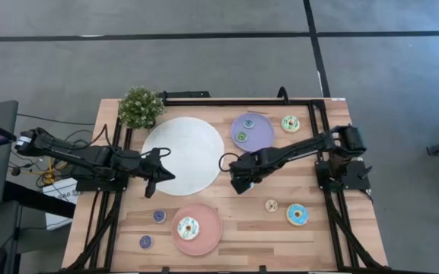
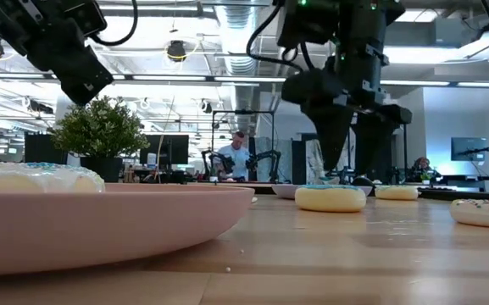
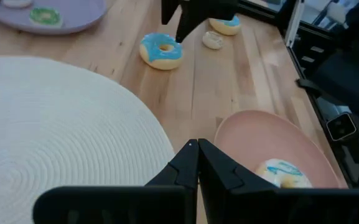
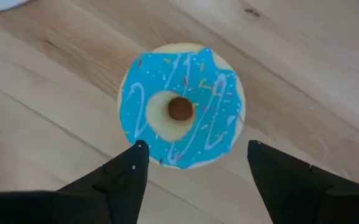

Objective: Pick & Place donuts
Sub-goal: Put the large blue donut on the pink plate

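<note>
The donut with white icing (image 1: 188,227) lies on the pink plate (image 1: 206,238) by the tabletop (image 1: 242,228) edge opposite the plant (image 1: 140,106). The left hand (image 3: 198,146) hangs near it over the rim of the white plate (image 3: 55,137), fingers pressed together on nothing. Farther right, near the tabletop's middle, the blue-iced donut (image 4: 179,109) lies flat on the bare wood directly beneath the right hand (image 4: 196,149), whose fingers are spread to either side of it without touching it.
</note>
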Controlling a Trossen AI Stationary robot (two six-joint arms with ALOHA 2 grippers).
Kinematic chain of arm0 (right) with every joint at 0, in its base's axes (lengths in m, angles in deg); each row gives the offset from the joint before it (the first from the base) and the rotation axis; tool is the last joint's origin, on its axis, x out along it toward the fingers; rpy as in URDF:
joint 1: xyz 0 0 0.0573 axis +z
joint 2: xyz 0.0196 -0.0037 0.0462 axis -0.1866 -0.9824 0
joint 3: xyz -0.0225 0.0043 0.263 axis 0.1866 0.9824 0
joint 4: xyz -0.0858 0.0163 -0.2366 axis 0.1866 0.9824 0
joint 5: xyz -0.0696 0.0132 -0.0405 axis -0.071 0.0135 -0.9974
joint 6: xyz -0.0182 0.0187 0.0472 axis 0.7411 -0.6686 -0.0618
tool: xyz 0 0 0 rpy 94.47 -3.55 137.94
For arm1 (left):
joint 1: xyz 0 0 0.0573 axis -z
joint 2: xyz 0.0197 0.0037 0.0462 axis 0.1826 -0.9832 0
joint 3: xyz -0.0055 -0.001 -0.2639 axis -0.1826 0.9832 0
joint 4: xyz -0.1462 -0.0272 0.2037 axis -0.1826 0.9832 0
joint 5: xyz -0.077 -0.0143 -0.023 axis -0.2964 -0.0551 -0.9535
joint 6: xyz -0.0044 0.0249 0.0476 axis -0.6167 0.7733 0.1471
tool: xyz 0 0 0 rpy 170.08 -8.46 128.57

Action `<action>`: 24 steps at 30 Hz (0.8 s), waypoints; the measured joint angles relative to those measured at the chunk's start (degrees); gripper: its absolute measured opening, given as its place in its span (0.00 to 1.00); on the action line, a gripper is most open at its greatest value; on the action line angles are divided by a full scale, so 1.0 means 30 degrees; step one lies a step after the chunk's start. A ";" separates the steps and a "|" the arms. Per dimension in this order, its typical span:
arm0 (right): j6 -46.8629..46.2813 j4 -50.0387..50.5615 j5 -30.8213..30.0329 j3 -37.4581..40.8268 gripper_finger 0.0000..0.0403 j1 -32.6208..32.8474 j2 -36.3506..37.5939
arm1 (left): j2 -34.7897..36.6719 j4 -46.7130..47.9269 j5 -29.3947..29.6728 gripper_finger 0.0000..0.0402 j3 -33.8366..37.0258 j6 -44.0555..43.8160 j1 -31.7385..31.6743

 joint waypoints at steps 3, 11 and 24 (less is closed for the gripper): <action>0.0247 0.0033 -0.0130 -0.0003 0.68 0.0003 -0.0602 | 0.0002 0.0008 0.0021 0.00 0.0000 -0.0317 0.0124; 0.2895 -0.0087 -0.0105 0.0002 0.69 -0.0976 -0.1119 | -0.0005 -0.0047 0.0610 0.00 0.0000 -0.2033 0.0246; 0.5161 -0.0385 0.0980 0.0021 0.69 -0.1059 0.0232 | -0.0005 0.0004 0.2398 0.00 -0.0003 -0.2825 0.0246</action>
